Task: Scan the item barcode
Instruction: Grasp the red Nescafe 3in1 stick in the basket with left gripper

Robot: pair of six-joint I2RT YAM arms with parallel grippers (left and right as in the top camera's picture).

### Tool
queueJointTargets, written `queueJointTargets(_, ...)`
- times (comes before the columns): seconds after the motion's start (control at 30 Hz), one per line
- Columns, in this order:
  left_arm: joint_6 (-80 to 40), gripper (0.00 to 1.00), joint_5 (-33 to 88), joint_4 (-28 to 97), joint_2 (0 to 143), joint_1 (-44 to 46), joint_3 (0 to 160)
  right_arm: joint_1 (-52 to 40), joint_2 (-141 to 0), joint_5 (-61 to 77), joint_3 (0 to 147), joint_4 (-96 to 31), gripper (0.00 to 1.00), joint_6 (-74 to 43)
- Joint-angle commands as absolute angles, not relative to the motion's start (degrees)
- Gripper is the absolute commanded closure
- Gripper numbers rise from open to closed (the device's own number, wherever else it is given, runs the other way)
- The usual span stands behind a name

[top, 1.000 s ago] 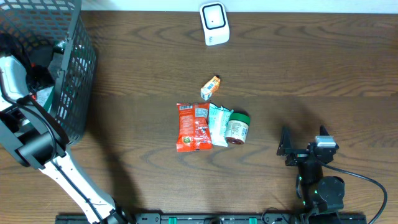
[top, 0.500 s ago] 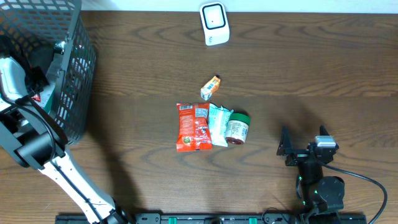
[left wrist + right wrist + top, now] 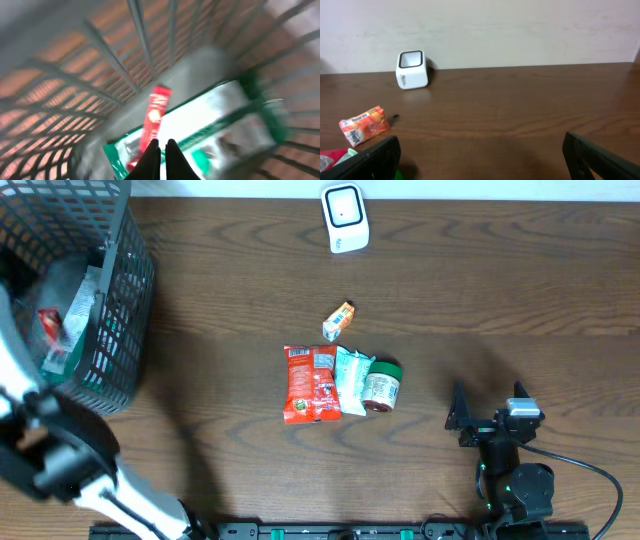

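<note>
One red packet [image 3: 156, 115] lies just ahead of the closed left tool [image 3: 163, 148].

I count one scanner [image 3: 345, 218], one wire basket [image 3: 120, 290], one green-lidded tub [image 3: 382, 387], and three snack packs [image 3: 311, 384] [image 3: 340, 320] [image 3: 350, 378] out on the desk [image 3: 500, 300].

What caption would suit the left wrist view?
Left gripper, shut, over a red packet and a green-and-white pouch inside the wire basket.
</note>
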State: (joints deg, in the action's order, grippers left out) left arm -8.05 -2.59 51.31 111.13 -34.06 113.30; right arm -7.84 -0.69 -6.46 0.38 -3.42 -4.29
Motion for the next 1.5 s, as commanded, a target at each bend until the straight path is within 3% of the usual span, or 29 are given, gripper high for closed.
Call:
queueJointTargets(0.0, -14.4, 0.93, 8.0, 53.3, 103.2, -34.3, 114.0, -7.2, -0.4, -7.0, 0.3, -3.6, 0.01, -4.1)
queueJointTargets(0.1, -15.1, 0.93, 13.4, 55.6, 95.9, -34.2, 114.0, -7.2, -0.4, -7.0, 0.3, -3.6, 0.01, -4.1)
queueJointTargets(0.17, -15.1, 0.90, 10.4, 56.1, 93.2, -34.3, 114.0, -7.2, -0.4, -7.0, 0.3, -3.6, 0.01, -4.1)
queueJointTargets(0.27, -15.1, 0.47, 4.5, 57.1, 92.2, -34.3, 114.0, -7.2, -0.4, -7.0, 0.3, -3.6, 0.01, -4.1)
queueJointTargets(0.37, -15.1, 0.35, 2.3, 57.9, 93.3, -34.3, 112.8, -7.2, -0.4, -7.0, 0.3, -3.6, 0.01, -4.1)
queueJointTargets(0.93, -14.7, 0.29, -3.3, 60.4, 119.2, -34.6, 105.5, -7.2, -0.4, -7.0, 0.3, -3.6, 0.01, -4.1)
queueJointTargets(1.47, -14.7, 0.30, -3.3, 58.6, 125.1, -37.4, 105.1, -7.2, -0.4, -7.0, 0.3, -3.6, 0.01, -4.1)
